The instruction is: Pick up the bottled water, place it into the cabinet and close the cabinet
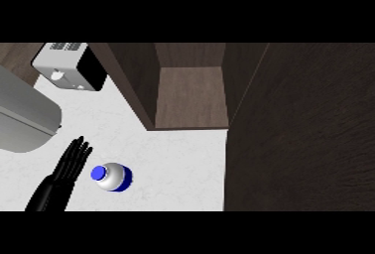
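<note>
The bottled water point(112, 177) stands upright on the white counter, seen from above as a pale round body with a blue cap. My left hand point(72, 161) is just left of it, fingers straight and pointing away from me, open and not touching the bottle. The cabinet point(189, 96) stands open at the back, its brown shelf bare. Its dark door point(300, 129) swings out toward me and fills the right side of the view. My right hand does not show.
A white and black toaster point(70, 67) sits at the back left. A large grey rounded appliance point(22, 119) covers the left edge. White counter point(176, 158) lies between the bottle and the cabinet.
</note>
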